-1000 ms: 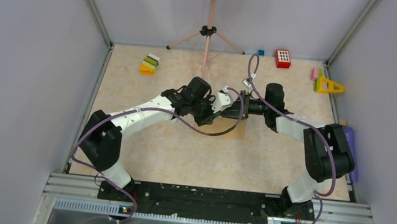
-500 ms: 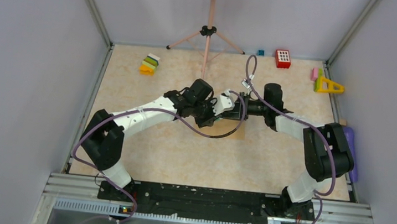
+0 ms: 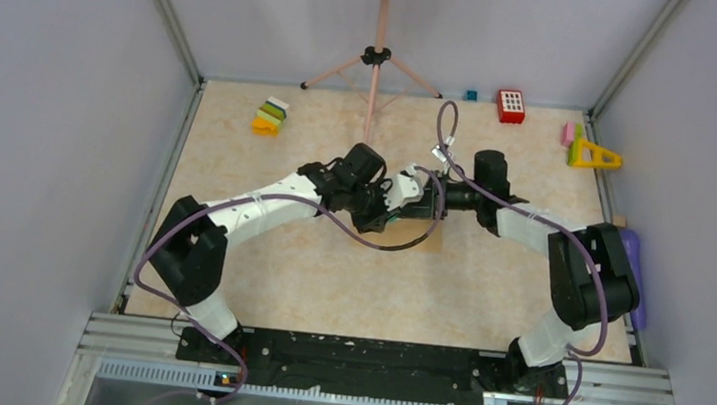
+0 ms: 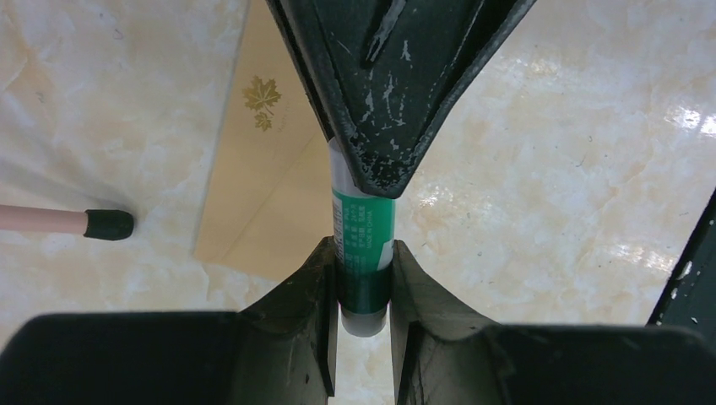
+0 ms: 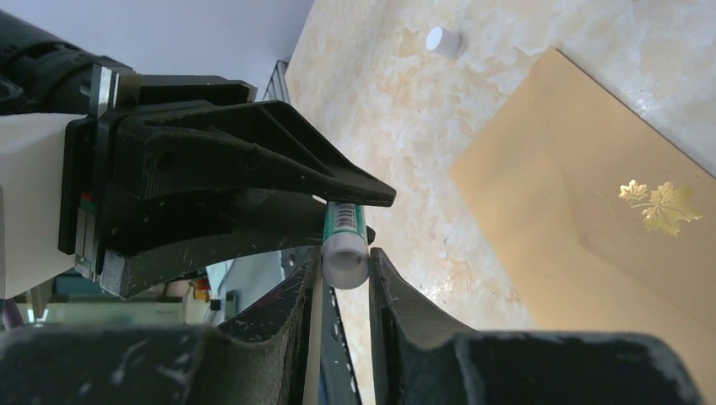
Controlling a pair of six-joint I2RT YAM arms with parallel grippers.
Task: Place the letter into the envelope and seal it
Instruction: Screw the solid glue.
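A green glue stick (image 4: 363, 228) hangs in the air between my two grippers, above the table. My left gripper (image 4: 365, 253) is shut on its green body. In the right wrist view my right gripper (image 5: 344, 257) is shut on the stick's white end (image 5: 346, 263), with both fingers touching it. The brown envelope (image 4: 253, 169) lies flat on the table below, flap side up, with a gold maple leaf (image 5: 663, 205) on it. From above, only a corner of the envelope (image 3: 429, 235) shows under the arms. The letter is out of view.
A small white cap (image 5: 442, 40) lies on the table beyond the envelope. A pink tripod (image 3: 377, 59) stands at the back, one foot (image 4: 108, 224) near the envelope. Coloured blocks (image 3: 270, 116), a red block (image 3: 510, 106) and a yellow triangle (image 3: 594, 155) sit along the far edge.
The right gripper's jaws have closed onto the white end of the glue stick. Both wrists have drifted slightly toward the front. The left grip is unchanged.
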